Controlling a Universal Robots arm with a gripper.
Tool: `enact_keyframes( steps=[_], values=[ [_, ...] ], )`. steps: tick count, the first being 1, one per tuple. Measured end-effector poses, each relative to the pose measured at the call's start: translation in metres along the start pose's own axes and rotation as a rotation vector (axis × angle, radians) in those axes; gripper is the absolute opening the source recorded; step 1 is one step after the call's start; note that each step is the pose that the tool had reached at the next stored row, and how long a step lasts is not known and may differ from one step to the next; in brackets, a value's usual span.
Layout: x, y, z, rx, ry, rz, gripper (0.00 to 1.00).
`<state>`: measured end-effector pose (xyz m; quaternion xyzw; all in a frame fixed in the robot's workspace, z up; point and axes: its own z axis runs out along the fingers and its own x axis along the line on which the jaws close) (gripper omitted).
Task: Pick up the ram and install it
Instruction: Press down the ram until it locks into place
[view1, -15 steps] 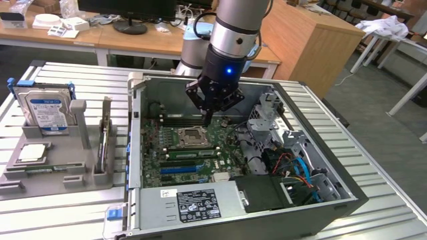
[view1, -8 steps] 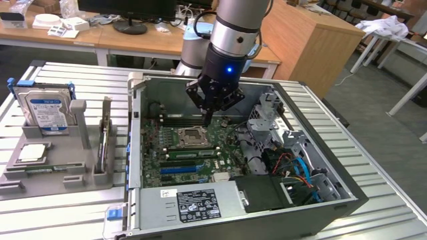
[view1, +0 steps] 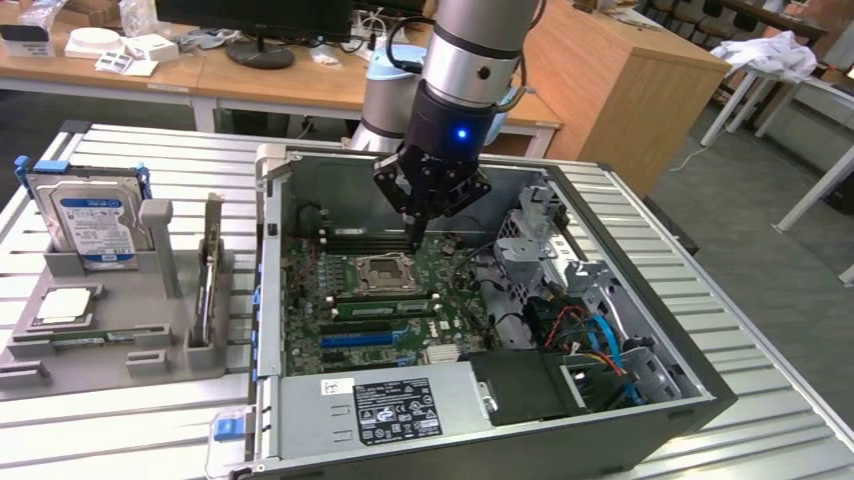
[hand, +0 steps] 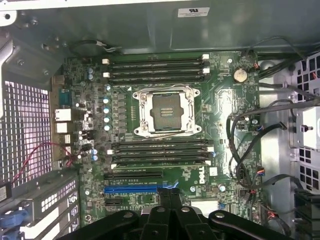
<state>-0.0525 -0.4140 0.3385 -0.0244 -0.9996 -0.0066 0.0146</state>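
Lying flat in the grey holder tray (view1: 80, 350) at the exterior view's left, the ram (view1: 83, 337) sits just below the silver processor chip (view1: 67, 305), with the hard drive (view1: 91, 222) standing upright behind; further right, the open computer case (view1: 667, 400) rests on the worktop (view1: 747, 300); above its motherboard (view1: 340, 300), near the empty CPU socket (view1: 387, 270), hangs the tool (view1: 416, 238), clenched and holding nothing.
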Motion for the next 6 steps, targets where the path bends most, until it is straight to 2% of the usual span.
enact_keyframes(
  steps=[6],
  values=[
    [0.0000,0.0000,0.0000,0.0001,0.0000,-0.002,0.11]
  ],
)
